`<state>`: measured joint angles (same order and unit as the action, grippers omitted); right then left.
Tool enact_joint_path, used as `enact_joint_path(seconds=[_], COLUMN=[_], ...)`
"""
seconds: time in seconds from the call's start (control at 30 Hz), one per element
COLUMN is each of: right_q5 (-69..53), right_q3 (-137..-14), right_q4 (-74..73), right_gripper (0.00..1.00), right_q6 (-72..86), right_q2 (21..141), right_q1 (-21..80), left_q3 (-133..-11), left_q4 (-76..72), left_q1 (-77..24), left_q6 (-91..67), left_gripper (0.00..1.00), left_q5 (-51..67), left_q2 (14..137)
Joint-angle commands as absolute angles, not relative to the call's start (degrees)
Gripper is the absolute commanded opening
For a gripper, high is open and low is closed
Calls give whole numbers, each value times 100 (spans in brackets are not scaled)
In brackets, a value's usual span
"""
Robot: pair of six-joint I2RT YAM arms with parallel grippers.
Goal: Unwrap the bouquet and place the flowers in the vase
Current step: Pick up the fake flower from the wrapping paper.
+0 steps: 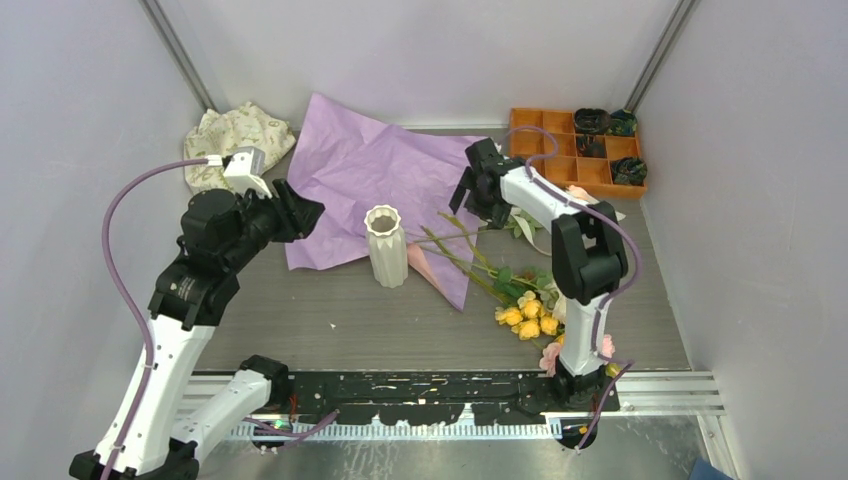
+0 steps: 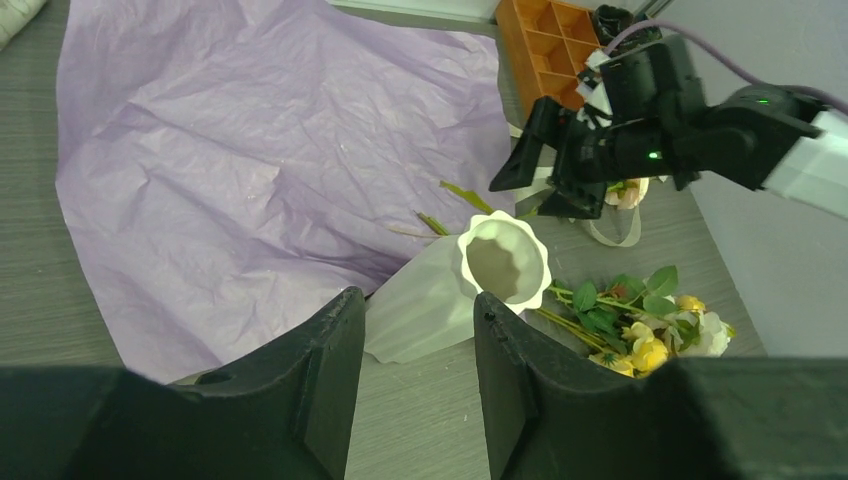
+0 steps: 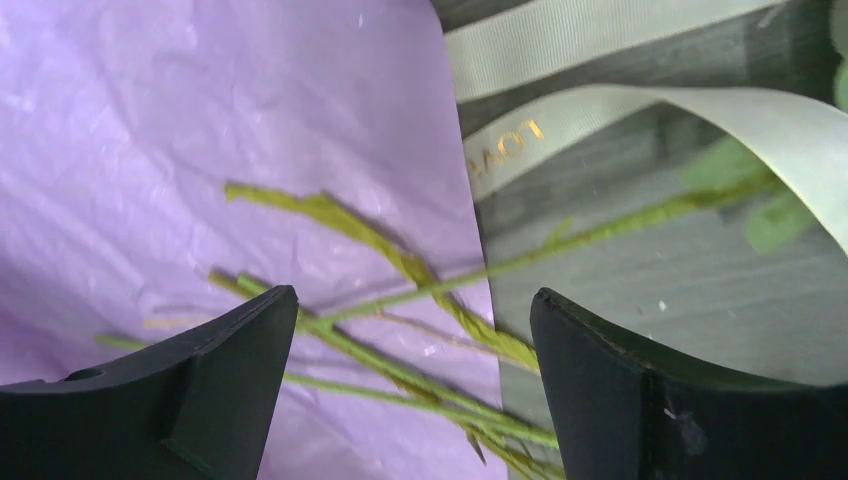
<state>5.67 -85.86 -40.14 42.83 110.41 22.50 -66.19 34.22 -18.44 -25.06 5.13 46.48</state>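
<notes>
Purple paper [image 1: 370, 185] spread flat, unwrapping judged done | flowers [image 1: 525, 318] lie right of upright vase [image 1: 386, 245] | my right end effector [image 3: 415, 320] wide, empty, above stems [image 3: 335, 212] | left end effector [image 2: 420, 310] part-open, empty | next, I judge: grip stems.

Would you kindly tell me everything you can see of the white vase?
The vase is white and matte, ceramic-looking, with vertical ribs and a scalloped rim. It stands upright on the table at the near edge of the spread purple paper, which it seems to touch. Its mouth looks empty. The flowers lie to its right, and nothing grips it.
</notes>
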Motion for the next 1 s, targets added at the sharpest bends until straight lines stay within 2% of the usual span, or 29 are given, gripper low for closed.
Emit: enact_joint_path(seconds=[0.0,0.27,0.37,0.43,0.57,0.7,0.77,0.97], right_q5=[868,938,935,949,908,880,907,1123], right_q3=[-9047,-8696,-8744,-8800,-8996,-8762,-8572,-8067], right_q4=[-4227,-4077,-4120,-4092,-4109,-3956,-3865,-3768], right_gripper=[91,91,87,75,36,11,2,1], right_q6=[4957,5291,5321,5341,5350,5457,5514,5570], right_q2=[11630,11499,11584,11676,11914,11807,11599,10559], right_q1=[2266,2264,2268,2260,2224,2231,2251,2510], left_q3=[-6755,-6655,-6640,-6621,-6638,-6671,-6686,-6831], left_q4=[3325,3258,3275,3278,3318,3393,3399,3445], left_q1=[-1867,-1863,-1869,-1865,-1867,-1871,-1868,-1864], left_q6=[-2388,-2399,-2395,-2391,-2374,-2360,-2379,-2442], left_gripper=[46,45,45,45,46,46,46,46], left_q5=[461,532,538,492,475,448,448,518], left_q2=[4429,4435,4401,4355,4306,4266,4255,4271])
